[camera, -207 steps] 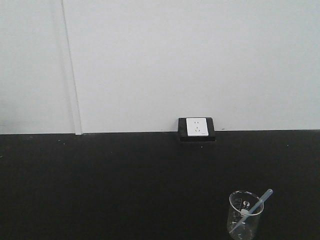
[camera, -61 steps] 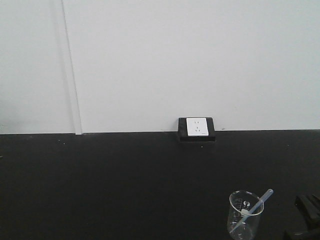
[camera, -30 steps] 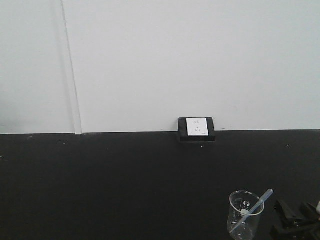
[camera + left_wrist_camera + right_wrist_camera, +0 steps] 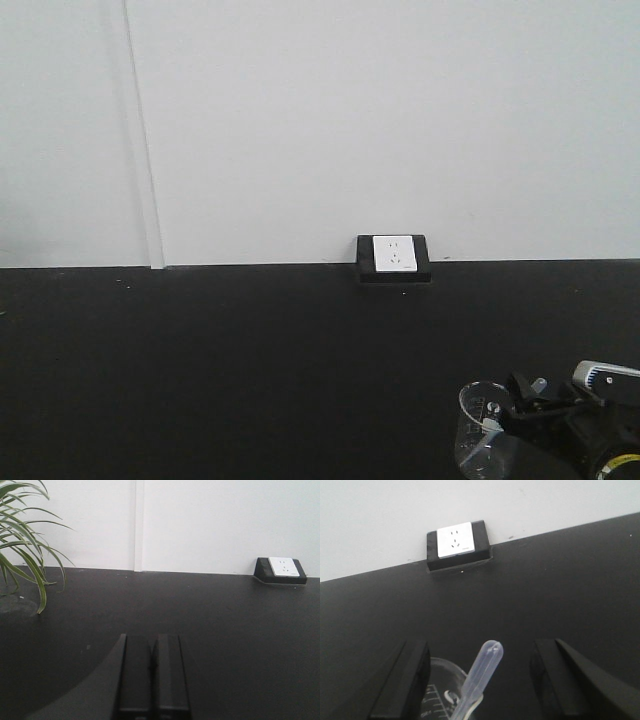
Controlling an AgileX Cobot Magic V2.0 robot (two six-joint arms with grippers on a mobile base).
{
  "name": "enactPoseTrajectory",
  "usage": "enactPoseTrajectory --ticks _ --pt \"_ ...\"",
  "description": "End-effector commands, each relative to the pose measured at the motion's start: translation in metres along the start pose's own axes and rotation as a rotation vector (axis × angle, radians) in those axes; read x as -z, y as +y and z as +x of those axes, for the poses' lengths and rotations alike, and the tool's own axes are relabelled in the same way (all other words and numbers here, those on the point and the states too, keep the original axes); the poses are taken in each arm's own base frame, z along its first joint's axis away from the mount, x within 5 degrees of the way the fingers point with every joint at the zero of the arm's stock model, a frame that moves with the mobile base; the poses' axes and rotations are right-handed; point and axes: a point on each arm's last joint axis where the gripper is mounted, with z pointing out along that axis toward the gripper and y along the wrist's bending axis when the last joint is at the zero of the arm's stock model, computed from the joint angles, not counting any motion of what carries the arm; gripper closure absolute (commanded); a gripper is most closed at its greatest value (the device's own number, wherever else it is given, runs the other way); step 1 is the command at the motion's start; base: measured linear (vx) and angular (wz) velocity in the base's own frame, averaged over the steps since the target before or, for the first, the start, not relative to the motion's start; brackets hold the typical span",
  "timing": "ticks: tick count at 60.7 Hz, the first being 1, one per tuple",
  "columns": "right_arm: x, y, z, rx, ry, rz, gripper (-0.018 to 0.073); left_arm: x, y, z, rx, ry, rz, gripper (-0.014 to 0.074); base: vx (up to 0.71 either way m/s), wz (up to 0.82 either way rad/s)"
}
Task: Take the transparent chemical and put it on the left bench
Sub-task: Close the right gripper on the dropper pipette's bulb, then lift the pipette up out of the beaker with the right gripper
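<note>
**A:** What's changed?

**B:** A second ago the right gripper [image 4: 480,652] was only just entering the front view at 4 o'clock. It has now closed in on the beaker [image 4: 478,432]. Its jaws are spread wide, one on each side of the transparent chemical [image 4: 482,672], and neither touches it yet. So the approach looks done, and I'd say closing on it comes next.

**A:** Where is the dropper?

**B:** It's leaning in the beaker, bulb up. That's at 5 o'clock on the black surface [image 4: 250,370], below the wall socket [image 4: 394,254].

**A:** And the left gripper [image 4: 153,645]?

**B:** It's clenched on nothing, over bare surface. The potted plant [image 4: 20,545] is at its 10 o'clock.

**A:** Anything you can't see?

**B:** The dropper's lower end and the beaker's base are cut off by the frame. In the front view the gripper hides the middle of the dropper.
</note>
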Motion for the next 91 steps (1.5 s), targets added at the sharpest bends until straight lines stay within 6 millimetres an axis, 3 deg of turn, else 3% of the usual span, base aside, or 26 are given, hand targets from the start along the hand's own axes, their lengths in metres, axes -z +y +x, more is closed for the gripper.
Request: enactPoseTrajectory --ticks 1,15,42,52,59,67,75,86,91 --pt "-0.011 0.005 -0.021 -0.020 -0.131 -0.031 0.0064 0.001 0.000 -0.003 0.009 -0.081 -0.002 0.0600 0.00 0.00" --pt "-0.020 0.003 -0.017 -0.023 -0.116 -0.017 0.0125 0.001 0.000 -0.003 0.009 -0.081 -0.002 0.0600 0.00 0.00" --pt "-0.019 0.003 -0.021 -0.024 -0.162 -0.026 0.0459 0.001 0.000 -0.003 0.009 -0.081 -0.002 0.0600 0.00 0.00" --pt "-0.015 0.006 -0.033 -0.019 -0.224 -0.046 0.0531 0.001 0.000 -0.003 0.009 -0.081 -0.002 0.0600 0.00 0.00" --pt "-0.005 0.013 -0.054 0.001 -0.280 -0.077 0.0566 0.001 0.000 -0.003 0.009 -0.081 -0.002 0.0600 0.00 0.00" --pt "0.024 0.025 -0.081 0.045 -0.346 -0.142 0.0567 0.001 0.000 -0.003 0.009 -0.081 -0.002 0.0600 0.00 0.00" --pt "0.076 0.042 -0.099 0.161 -0.421 -0.253 0.0564 0.001 0.000 -0.003 0.009 -0.081 -0.002 0.0600 0.00 0.00" --pt "0.141 0.043 -0.091 0.189 -0.444 -0.263 0.0563 0.001 0.000 -0.003 0.009 -0.081 -0.002 0.0600 0.00 0.00" --pt "0.162 0.041 -0.082 0.202 -0.405 -0.241 0.0562 0.001 0.000 -0.003 0.009 -0.081 -0.002 0.0600 0.00 0.00"
